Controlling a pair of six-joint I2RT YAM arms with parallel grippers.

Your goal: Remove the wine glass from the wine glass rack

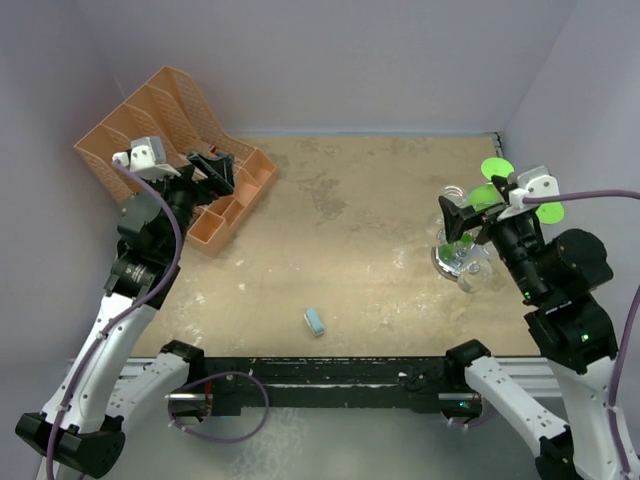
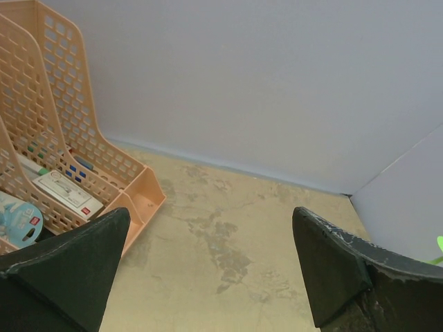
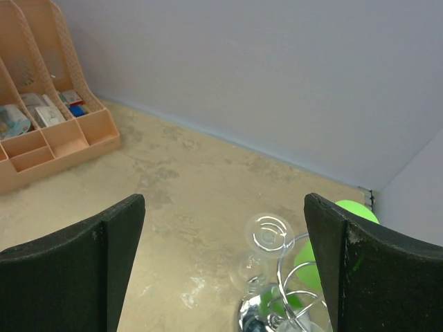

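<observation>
The chrome wine glass rack (image 3: 294,294) stands at the right of the table, and in the top view (image 1: 452,262) its shiny round base shows. A clear wine glass (image 3: 269,234) hangs upside down from one wire arm, foot up and bowl below. Green glasses (image 3: 356,211) hang on other arms. My right gripper (image 3: 225,232) is open and empty, above and just left of the rack, with the clear glass between its fingers' line of sight; it also shows in the top view (image 1: 463,222). My left gripper (image 2: 211,232) is open and empty, and in the top view (image 1: 222,172) it is by the organizer.
An orange plastic file organizer (image 1: 165,125) with papers stands at the back left and shows in the left wrist view (image 2: 62,152). A small light-blue block (image 1: 315,322) lies near the table's front middle. Grey walls close the back and right sides.
</observation>
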